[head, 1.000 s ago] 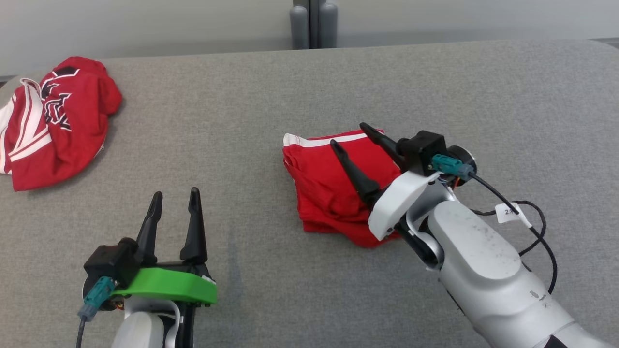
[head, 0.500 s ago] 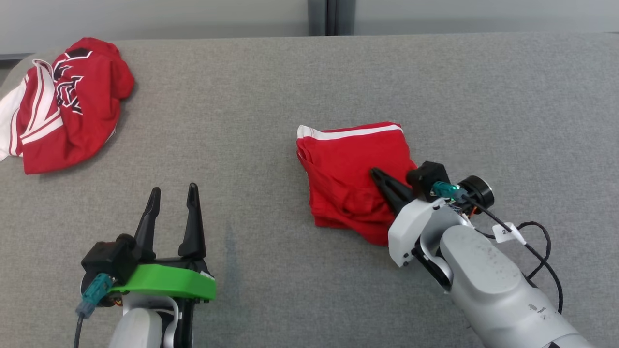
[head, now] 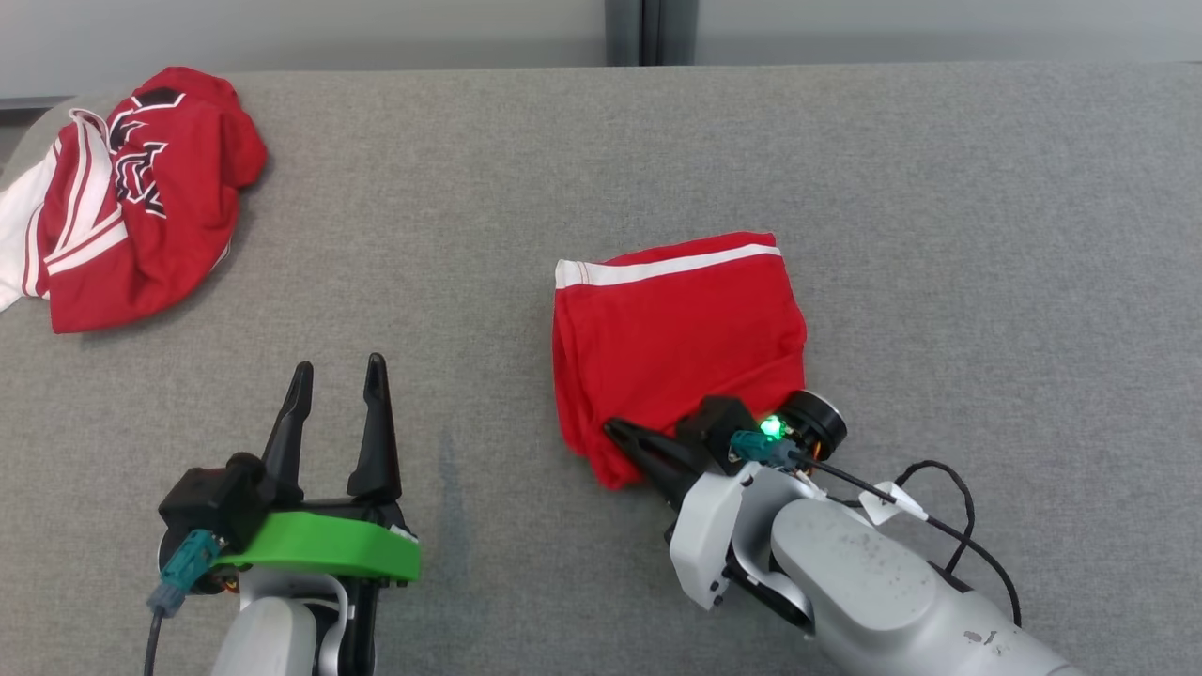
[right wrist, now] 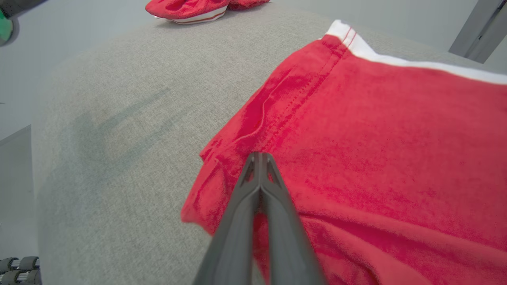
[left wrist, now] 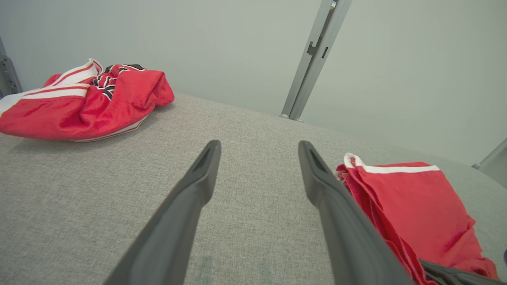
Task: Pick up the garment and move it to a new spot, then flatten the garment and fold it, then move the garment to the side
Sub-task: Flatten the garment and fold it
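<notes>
- Folded red shorts (head: 676, 338): lie flat on the grey fabric surface (head: 939, 188), right of centre in the head view. The white waistband stripe (head: 667, 268) runs along the far edge.
- Right gripper (head: 615, 432): fingers pressed together, tips at the near left corner of the shorts. In the right wrist view the closed fingers lie over the red cloth, just inside its near edge. Whether cloth is caught between them cannot be told.
- Right wrist: a green indicator light (head: 771, 427) is lit. A black cable (head: 948, 526) loops off to the right.
- Left gripper (head: 339, 364): fingers spread, nothing between them. It sits at the lower left, well apart from the shorts, and carries a green bracket (head: 319, 549).
- Crumpled red jersey (head: 131, 207): white stripes and black lettering, at the far left corner of the surface.
- Grey post (head: 640, 28): upright behind the far edge.
</notes>
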